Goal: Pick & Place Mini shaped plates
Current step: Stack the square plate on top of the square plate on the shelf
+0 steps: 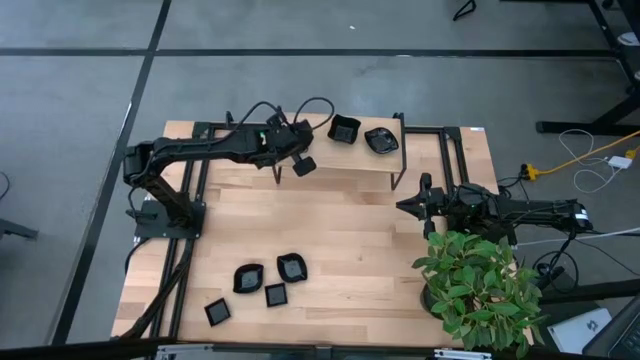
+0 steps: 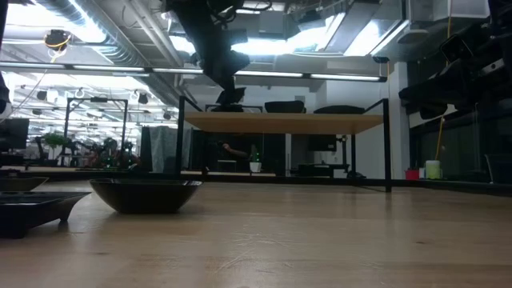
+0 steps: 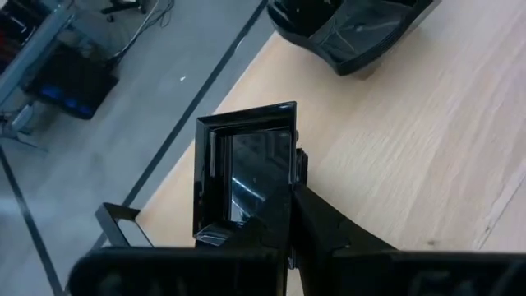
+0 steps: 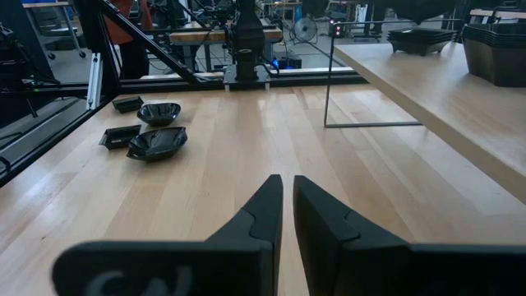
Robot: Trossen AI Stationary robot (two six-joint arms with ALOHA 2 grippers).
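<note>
My left gripper [image 1: 298, 161] is over the raised wooden shelf [image 1: 350, 165] at the table's far side, shut on a small square black plate [image 3: 245, 168]. In the low view that plate [image 2: 230, 98] shows just above the shelf top [image 2: 280, 122]; whether it touches the top I cannot tell. Two stacks of mini plates [image 1: 344, 130] [image 1: 380, 140] rest on their bases on the shelf. Several others [image 1: 248, 278] [image 1: 291, 267] [image 1: 217, 311] lie on the table near its front left. My right gripper [image 1: 405, 205] waits shut at the table's right side. My left gripper pinches the square plate by one side wall [image 3: 286, 185] between its two fingers [image 3: 329, 234]. The fingers slant down from the table's left side. The plate is held about level, its hollow facing up, and stands out beyond the fingertips.
The shelf stands on thin black legs [image 1: 397, 180] above the table's far half. A potted green plant [image 1: 480, 285] stands at the near right corner, close to my right arm. Bare wood [image 1: 350, 240] lies between the shelf and the plates in front.
</note>
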